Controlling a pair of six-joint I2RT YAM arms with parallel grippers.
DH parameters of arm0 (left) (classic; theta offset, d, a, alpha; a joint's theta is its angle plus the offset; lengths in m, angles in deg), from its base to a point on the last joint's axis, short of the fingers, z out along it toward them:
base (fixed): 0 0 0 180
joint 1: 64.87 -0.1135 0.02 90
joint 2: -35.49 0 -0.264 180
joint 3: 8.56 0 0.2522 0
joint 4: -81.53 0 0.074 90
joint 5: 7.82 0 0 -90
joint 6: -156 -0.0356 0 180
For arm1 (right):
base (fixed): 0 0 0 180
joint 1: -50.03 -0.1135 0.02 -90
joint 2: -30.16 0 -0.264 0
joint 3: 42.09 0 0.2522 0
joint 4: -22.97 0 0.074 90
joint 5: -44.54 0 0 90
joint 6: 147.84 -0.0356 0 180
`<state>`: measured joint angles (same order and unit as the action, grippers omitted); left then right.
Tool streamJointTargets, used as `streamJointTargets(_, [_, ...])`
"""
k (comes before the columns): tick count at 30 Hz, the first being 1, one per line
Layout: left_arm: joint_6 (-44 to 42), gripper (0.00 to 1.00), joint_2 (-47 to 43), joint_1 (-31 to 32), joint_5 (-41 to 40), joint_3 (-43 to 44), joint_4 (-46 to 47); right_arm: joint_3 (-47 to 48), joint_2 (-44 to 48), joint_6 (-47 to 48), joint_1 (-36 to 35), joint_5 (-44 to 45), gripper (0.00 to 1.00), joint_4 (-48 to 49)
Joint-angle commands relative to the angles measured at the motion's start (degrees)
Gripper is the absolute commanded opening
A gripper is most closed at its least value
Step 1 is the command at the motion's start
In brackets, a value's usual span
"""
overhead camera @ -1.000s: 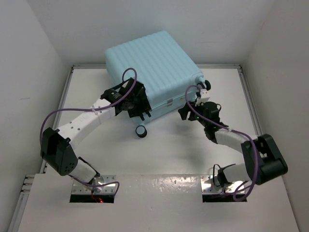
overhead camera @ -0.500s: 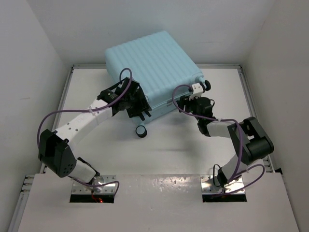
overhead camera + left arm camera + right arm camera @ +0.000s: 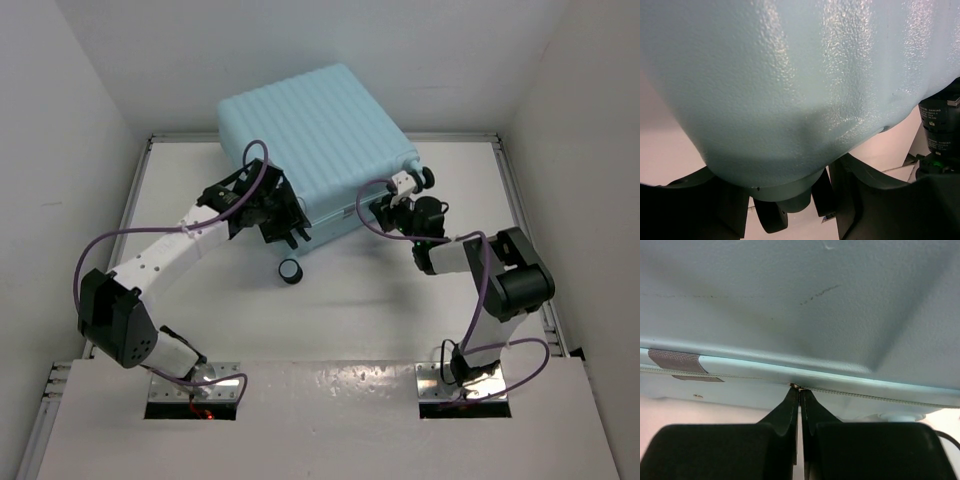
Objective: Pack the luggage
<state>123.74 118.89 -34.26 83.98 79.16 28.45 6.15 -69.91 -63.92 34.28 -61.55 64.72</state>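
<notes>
I see the suitcase (image 3: 318, 140) lying shut at the far middle of the table (image 3: 350, 310), its back corner against the wall. The shell is pale aqua, ribbed across the top, and finely pebbled up close. A black wheel (image 3: 428, 176) shows at its right corner. The left claw (image 3: 285, 228) sits at the near left corner with its fingers (image 3: 687, 202) spread wide around the rounded edge (I cannot tell whether they touch). The right claw (image 3: 799, 391) is pressed together, its tips at the zipper (image 3: 880, 398) seam, and I cannot tell if anything is pinched. A grey patch (image 3: 676, 360) sits on that seam. Another small black wheel shows at the suitcase's near left corner.
</notes>
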Motion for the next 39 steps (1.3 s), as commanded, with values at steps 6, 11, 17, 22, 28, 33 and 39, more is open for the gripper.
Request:
streamJointTargets(6, [-5.8, 0.00, 2.8, -7.0, -6.7, -1.1, 7.2, 1.6, 0.8, -0.8, 0.8, 1.8, 0.00, 4.6])
streamJointTargets(11, [-6.9, 0.00, 2.3, -11.5, -6.7, 0.7, 6.2, -2.8, 6.5, -7.9, 1.0, 18.3, 0.00, -2.3])
streamJointTargets(17, [-8.1, 0.00, 1.8, -14.8, -6.2, 0.8, 5.6, -3.4, 8.9, -11.0, 2.7, 27.3, 0.00, -5.8])
streamJointTargets(22, [-8.1, 0.00, 1.2, -18.5, -8.0, 0.2, 5.0, -1.3, 6.0, -13.0, 7.2, 28.3, 0.00, -7.3])
streamJointTargets(28, [-11.7, 0.00, 3.3, -23.9, -8.7, 2.6, 5.0, 2.5, 1.8, -12.6, 11.8, 23.2, 0.00, -6.6])
streamJointTargets(33, [-17.2, 0.00, 8.1, -26.9, -11.7, 7.2, 5.0, 7.3, -2.5, -10.5, 15.1, 10.9, 0.00, -3.5])
streamJointTargets(39, [-24.3, 0.00, 11.4, -32.4, -17.3, 12.0, 4.5, 12.5, -6.6, -6.6, 15.5, -2.9, 0.00, -0.1])
